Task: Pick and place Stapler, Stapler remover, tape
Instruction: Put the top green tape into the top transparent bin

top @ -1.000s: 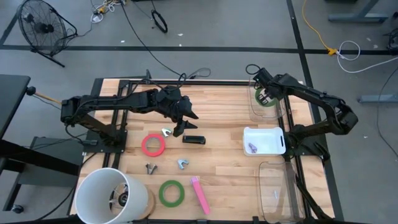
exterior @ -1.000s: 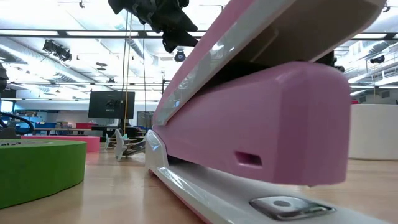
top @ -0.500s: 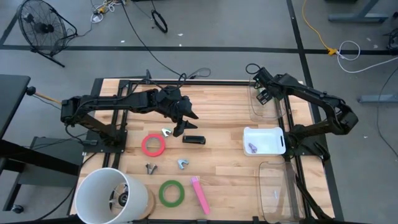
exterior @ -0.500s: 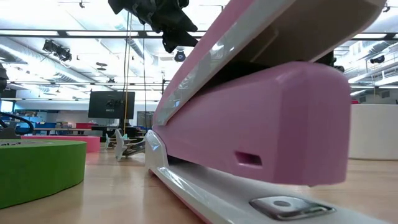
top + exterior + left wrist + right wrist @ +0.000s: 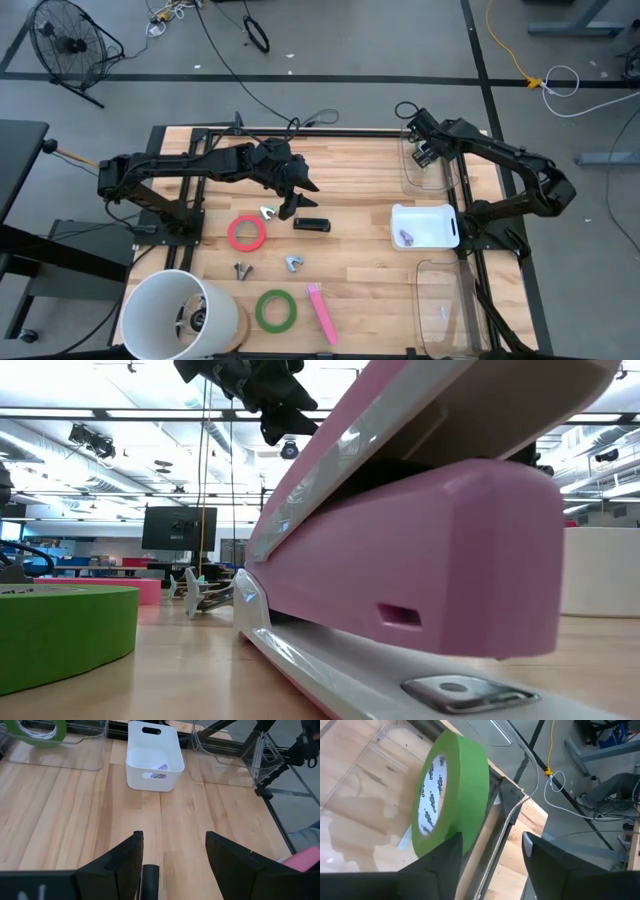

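L side: L gripper (image 5: 298, 205) hangs over mid-table, jaws apart & empty, no shift vs. a sec ago. Black stapler (image 5: 311, 224) lies just beside/under it; wrist view shows a dark end between the fingers (image 5: 124, 862), not touched. Near it: red tape (image 5: 246, 233), small removers (image 5: 267, 212), 2nd green tape (image 5: 275, 310) and pink stapler (image 5: 322, 312) at the front edge. None picked yet.

Centre-R: white bin (image 5: 425, 212) holds one small purplish item.

R side, the change: R gripper (image 5: 425, 155) is over the far clear bin (image 5: 405, 180). A sec ago a green roll showed in its jaws; now the jaws stand apart and the green tape (image 5: 452, 795) stands on edge inside the bin, leaning on the wall, free of the fingers (image 5: 540, 852). So 1 tape looks placed. 2 tapes, staplers, removers left. Prob. next: R arm pulls out, L goes for black stapler.
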`<state>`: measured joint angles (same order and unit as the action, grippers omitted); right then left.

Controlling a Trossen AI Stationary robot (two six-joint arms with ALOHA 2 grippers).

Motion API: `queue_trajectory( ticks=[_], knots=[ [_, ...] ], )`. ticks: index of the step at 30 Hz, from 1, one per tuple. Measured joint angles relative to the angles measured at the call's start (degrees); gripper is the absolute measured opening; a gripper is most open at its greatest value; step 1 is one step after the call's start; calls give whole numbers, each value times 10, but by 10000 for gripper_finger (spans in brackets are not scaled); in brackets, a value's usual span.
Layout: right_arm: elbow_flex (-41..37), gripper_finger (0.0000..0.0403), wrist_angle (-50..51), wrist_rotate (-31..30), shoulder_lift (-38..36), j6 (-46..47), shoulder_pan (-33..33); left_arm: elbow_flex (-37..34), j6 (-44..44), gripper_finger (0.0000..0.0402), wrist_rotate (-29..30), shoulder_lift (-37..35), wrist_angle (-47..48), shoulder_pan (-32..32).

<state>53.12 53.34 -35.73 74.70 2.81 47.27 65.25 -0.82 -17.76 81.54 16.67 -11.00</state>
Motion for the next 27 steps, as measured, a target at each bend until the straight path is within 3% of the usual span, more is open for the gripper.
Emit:
queue_trajectory(
  ticks=[17,25,27],
  knots=[
    [-9,200,-43,135,0,27,0,0,0,220,0,0,9,0],
    [-75,200,-129,85,-3,3,0,0,5,220,0,0,10,0],
    [-80,200,-139,102,-1,4,1,0,6,220,1,0,10,0]
  ],
)
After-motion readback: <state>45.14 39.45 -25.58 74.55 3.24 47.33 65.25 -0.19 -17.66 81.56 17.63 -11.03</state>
